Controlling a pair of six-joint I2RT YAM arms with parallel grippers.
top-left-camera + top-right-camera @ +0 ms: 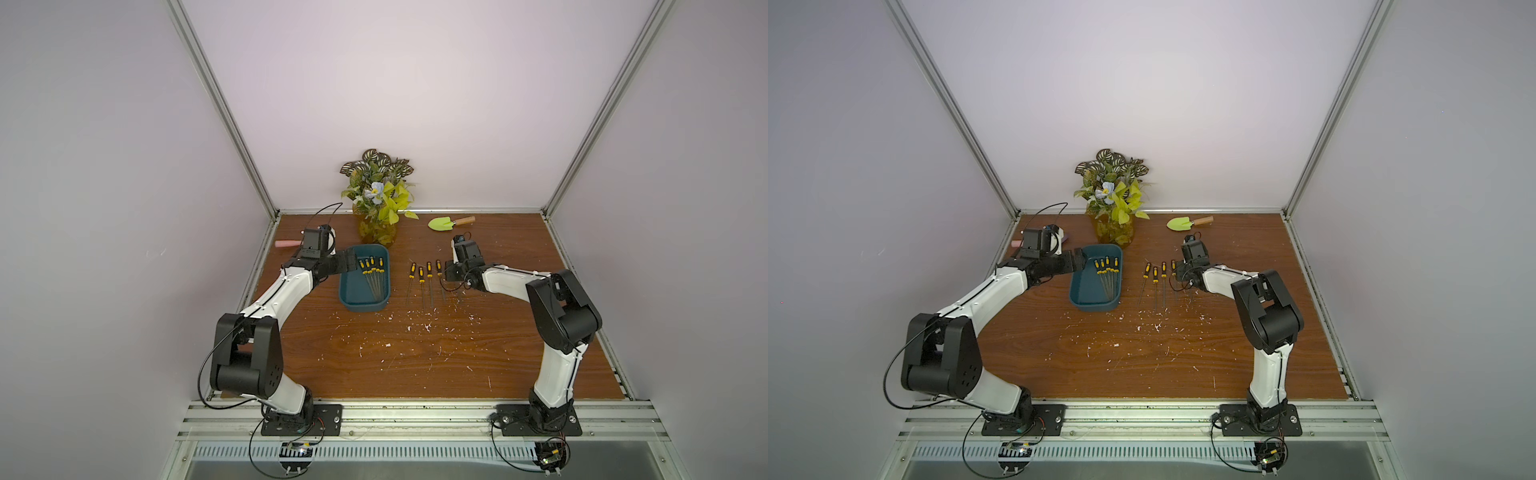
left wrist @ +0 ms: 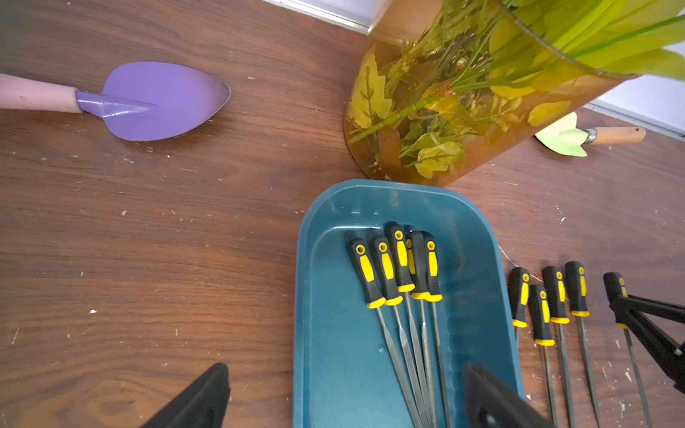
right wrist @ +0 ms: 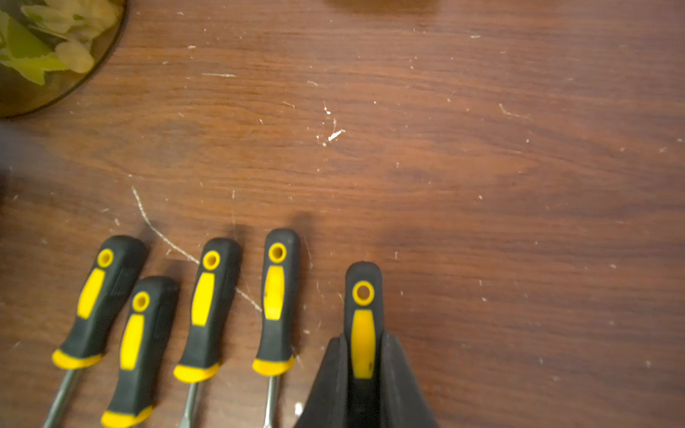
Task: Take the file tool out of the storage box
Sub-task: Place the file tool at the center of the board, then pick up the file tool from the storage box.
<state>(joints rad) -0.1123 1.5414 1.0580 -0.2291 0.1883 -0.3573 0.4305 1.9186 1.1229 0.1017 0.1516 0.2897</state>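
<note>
Reaching forward, right gripper (image 3: pixel 363 342) low (clamped on a file (image 3: pixel 362 292)).

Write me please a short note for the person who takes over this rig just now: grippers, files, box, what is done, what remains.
Left gripper: open, empty, straddling the left wall of the storage box.
Right gripper: shut on the handle of one file, at the right end of the row on the table.
Box: five files, bunched together.
Table: four files lying side by side, right of the box.
Done: five are out, counting the held one.
Left: set that one down, then take out the five in the box.
</note>
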